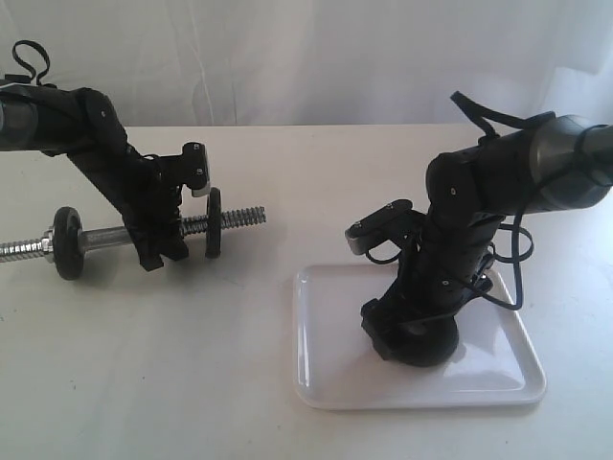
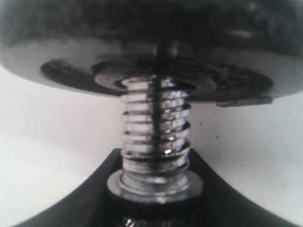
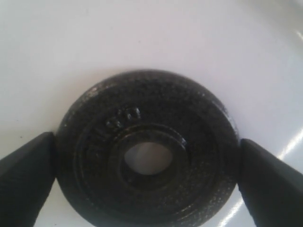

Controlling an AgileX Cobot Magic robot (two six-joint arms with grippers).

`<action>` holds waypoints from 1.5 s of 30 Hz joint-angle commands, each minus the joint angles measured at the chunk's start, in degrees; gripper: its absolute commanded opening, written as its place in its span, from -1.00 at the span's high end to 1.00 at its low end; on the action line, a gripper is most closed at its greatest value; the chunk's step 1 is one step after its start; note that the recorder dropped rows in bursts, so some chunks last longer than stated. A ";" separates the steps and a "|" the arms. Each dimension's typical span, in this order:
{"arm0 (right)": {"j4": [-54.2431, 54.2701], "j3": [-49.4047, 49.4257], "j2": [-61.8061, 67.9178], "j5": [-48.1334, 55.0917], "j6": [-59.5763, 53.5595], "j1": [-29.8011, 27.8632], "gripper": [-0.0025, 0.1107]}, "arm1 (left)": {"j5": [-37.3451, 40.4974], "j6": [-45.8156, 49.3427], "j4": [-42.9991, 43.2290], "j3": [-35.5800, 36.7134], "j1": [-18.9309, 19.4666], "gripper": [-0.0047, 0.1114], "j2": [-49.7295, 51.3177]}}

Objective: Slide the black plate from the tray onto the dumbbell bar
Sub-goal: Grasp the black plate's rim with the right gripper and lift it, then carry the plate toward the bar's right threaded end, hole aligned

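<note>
Exterior view, left side: the dumbbell bar (image 1: 105, 236) lies level across the white table (image 1: 192, 383), its threaded end pointing toward the middle. Two black discs sit on it – an outer disc (image 1: 67, 242) far left and an inner disc (image 1: 213, 222) nearer the threaded end. The left gripper (image 1: 163, 241) comes down between those two discs and is clamped on the bar. Left wrist view: coarse shiny thread runs up from between the dark fingers into the hub of a disc. Toward the right in the exterior view, the tray (image 1: 326, 383) rests on the table, well apart from the bar, and the right gripper (image 1: 414, 343) is lowered onto it. Right wrist view: the black plate (image 3: 189, 123) lies flat on the tray's white floor, hole up, with the fingers (image 3: 23, 175) spread wide, one on each side of its rim and right against it – whether they press or merely flank it, cannot tell.
</note>
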 commanded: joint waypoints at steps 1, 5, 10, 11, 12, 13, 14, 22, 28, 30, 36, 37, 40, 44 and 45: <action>-0.80 0.56 1.32 1.43 0.14 0.20 0.96 | 1.20 -0.60 -3.49 0.07 -0.40 0.92 -0.36; -0.80 0.56 1.21 2.66 0.14 0.20 0.96 | 0.77 -0.60 -3.49 0.07 -0.40 0.92 -0.36; -0.80 -0.68 -2.62 3.71 -0.34 0.20 0.96 | 0.77 -0.60 -3.49 0.07 -0.40 0.92 -0.36; -0.45 -1.14 -3.72 3.79 -0.68 0.20 0.96 | 0.77 -0.60 -3.49 0.07 -0.40 0.92 -0.36; -0.01 -1.44 -5.38 3.79 -1.38 0.20 0.96 | 0.65 -0.60 -3.49 0.07 -0.40 0.92 -0.36; 0.10 -1.70 -6.47 3.62 -1.75 0.20 0.96 | 0.65 -0.60 -3.49 0.07 -0.40 0.92 -0.36; 0.51 -1.85 -7.70 3.50 -2.17 0.20 0.96 | 0.65 -0.60 -3.49 0.07 -0.40 0.92 -0.36; 12.62 -4.77 -12.93 3.38 -11.71 -1.64 0.96 | 0.65 -0.60 -3.49 0.07 -0.40 0.92 -0.36; 26.93 -6.39 -12.93 1.30 -22.69 -6.61 0.96 | 0.63 -0.60 -3.49 0.07 -0.40 0.92 -0.29; 31.14 -6.62 -12.93 0.60 -26.00 -8.02 0.96 | 0.64 -1.28 -3.49 0.07 -0.40 0.92 -0.29; 45.54 -6.72 -12.93 0.73 -38.66 -11.03 0.96 | 1.31 -6.98 -3.49 0.07 -0.40 0.92 -0.24; 47.29 -6.72 -12.81 0.84 -40.13 -11.15 0.96 | 1.76 -6.97 -3.49 0.07 -0.40 0.92 -0.24; 49.57 -6.72 -12.14 0.84 -42.55 -11.15 0.96 | 2.85 -7.32 -3.49 0.07 -0.40 0.92 -0.24; 51.90 -6.72 -10.19 0.99 -45.15 -11.15 0.96 | 4.30 -7.74 -3.49 0.07 -0.40 0.92 -0.24; 52.42 -6.72 -9.52 0.99 -45.73 -11.15 0.96 | 4.30 -7.74 -3.49 0.07 -0.40 0.92 -0.24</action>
